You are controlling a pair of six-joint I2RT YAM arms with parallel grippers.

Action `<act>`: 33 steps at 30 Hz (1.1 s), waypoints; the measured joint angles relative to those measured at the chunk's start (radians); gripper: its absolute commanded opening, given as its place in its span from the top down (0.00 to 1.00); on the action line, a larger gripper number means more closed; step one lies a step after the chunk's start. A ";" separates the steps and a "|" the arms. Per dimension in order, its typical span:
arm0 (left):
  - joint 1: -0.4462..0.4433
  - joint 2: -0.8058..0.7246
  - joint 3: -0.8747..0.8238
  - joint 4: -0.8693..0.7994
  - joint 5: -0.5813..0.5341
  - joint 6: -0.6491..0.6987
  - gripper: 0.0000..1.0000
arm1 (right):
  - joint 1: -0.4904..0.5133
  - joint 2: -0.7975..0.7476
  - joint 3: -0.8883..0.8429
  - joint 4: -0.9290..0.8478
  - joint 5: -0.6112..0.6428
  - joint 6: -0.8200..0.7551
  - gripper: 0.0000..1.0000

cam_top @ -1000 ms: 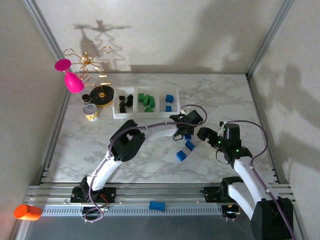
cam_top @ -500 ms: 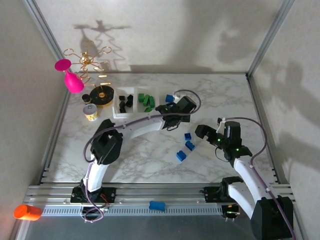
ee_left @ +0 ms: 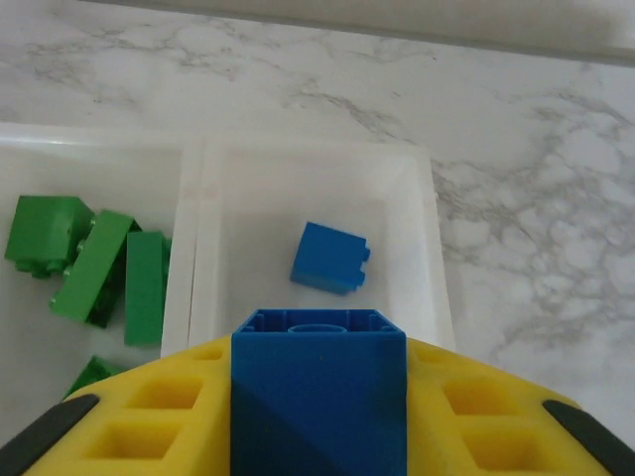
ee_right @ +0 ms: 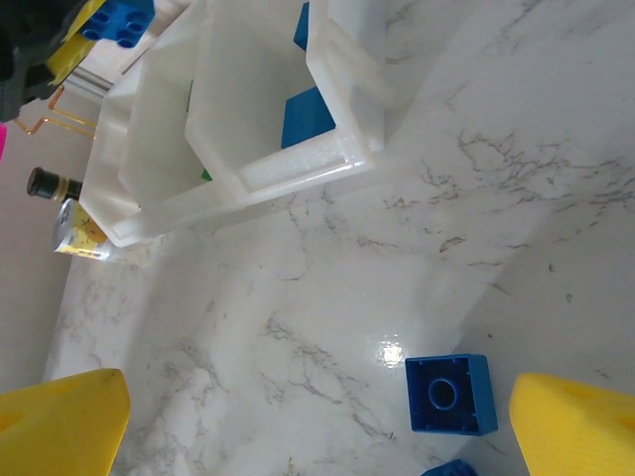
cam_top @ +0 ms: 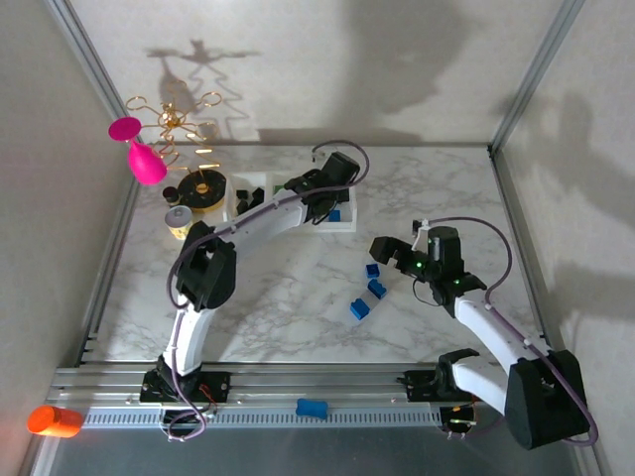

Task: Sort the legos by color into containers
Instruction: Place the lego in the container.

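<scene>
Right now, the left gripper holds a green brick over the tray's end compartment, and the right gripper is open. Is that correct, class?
One error: the left wrist view shows the brick in the left gripper is blue, not green. It is over the end compartment of the tray, and the right gripper is open.

One clear tray (cam_top: 342, 227) with three compartments stands at 12 o'clock on the counter (cam_top: 298, 312). Three loose blue bricks (cam_top: 378, 289) lie at 5 o'clock from it. One held blue brick (ee_left: 317, 397) is pinched in the left tool (cam_top: 319, 204), and two more blue bricks lie in the right compartment. Four green bricks (ee_left: 94, 268) show in the middle compartment. The black bricks (cam_top: 244, 205) are partly covered by an arm, so I cannot count them. At 6 o'clock, off the counter, is one light-blue piece (cam_top: 312, 408), and at 8 o'clock one orange cylinder (cam_top: 55, 420).
</scene>
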 measured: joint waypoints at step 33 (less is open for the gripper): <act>-0.047 -0.047 0.003 -0.050 0.073 0.034 0.52 | 0.000 -0.060 0.035 -0.124 0.118 -0.027 0.01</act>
